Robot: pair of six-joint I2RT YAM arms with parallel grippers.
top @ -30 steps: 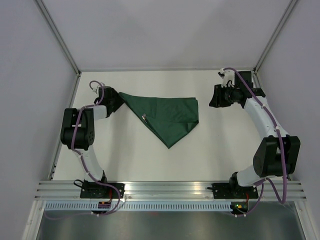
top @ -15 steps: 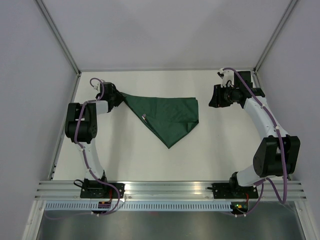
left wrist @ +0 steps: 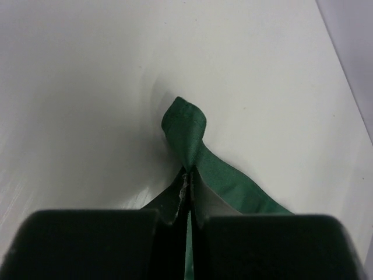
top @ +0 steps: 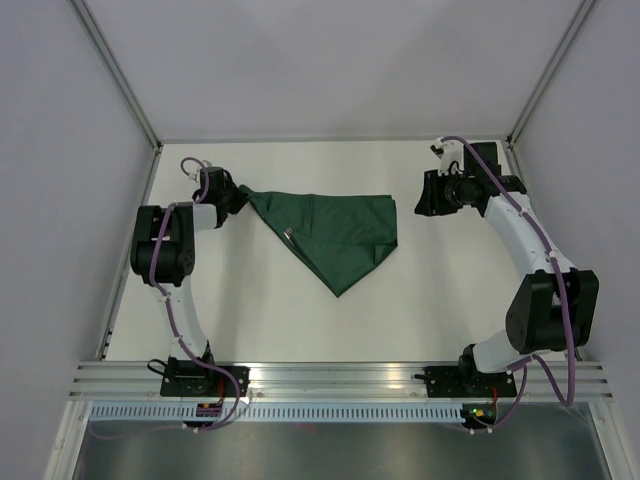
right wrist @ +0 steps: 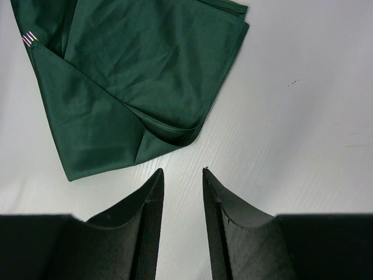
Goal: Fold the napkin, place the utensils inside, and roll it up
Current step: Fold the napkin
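Jaws of the left gripper (top: 234, 196) are pressed together on the left corner of the napkin (top: 340, 225), in the upper left of the overhead view. In the left wrist view a thin edge of green cloth runs up between the two dark fingers, and the tip of the corner curls out just beyond them (left wrist: 185, 122).

The right gripper (top: 427, 195) is in the upper right of the overhead view, near the napkin's right edge but apart from it. Its jaws stand apart with nothing between them. In the right wrist view (right wrist: 183, 172) bare white table (top: 420, 310) shows through the gap.

The dark green napkin lies flat near the middle of the table, folded into a rough triangle. Its long edge runs left to right across the top, from the pinched corner to a squarer right end. Its point aims down toward the bottom of the frame. A folded flap lies along the lower right side, seen most clearly in the right wrist view (right wrist: 151, 70).

Only the silvery tines of the fork (top: 288, 236) show, peeping out at the napkin's lower left slanted edge. In the right wrist view they are a small striped glint at the upper left (right wrist: 29, 38). The handle is hidden under the cloth, so the fork's full line cannot be made out.
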